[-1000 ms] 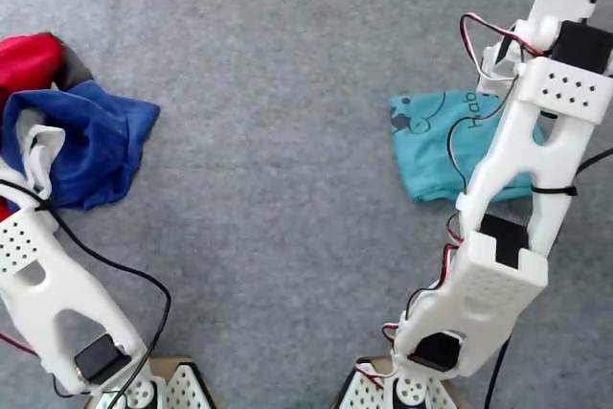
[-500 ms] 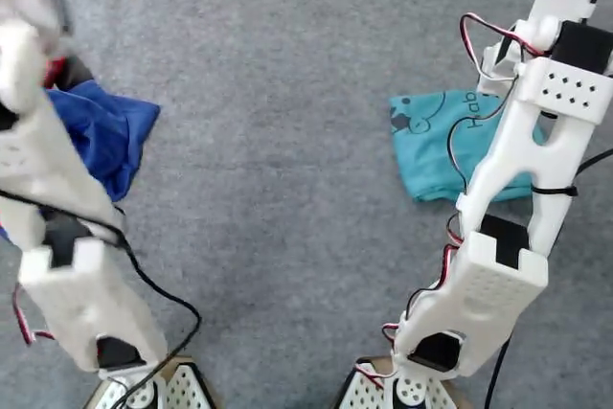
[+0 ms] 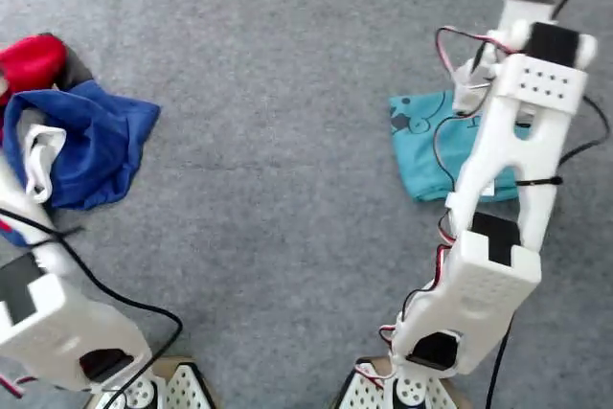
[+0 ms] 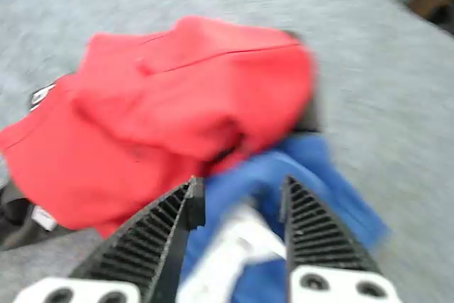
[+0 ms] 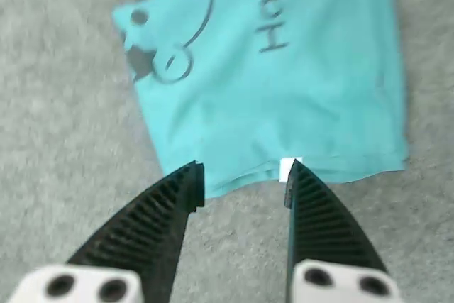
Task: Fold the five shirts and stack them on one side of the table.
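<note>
My left gripper (image 4: 241, 184) hangs open over the red shirt (image 4: 177, 104) and blue shirt (image 4: 323, 161), heaped well apart from the folded teal shirt (image 5: 269, 83), above which my right gripper (image 5: 243, 168) gapes empty. Pinching too deep could snag both heaped shirts together.

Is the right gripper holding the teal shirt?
No: the right gripper hovers open over the teal shirt, jaws apart at its edge with nothing clamped between them.
</note>
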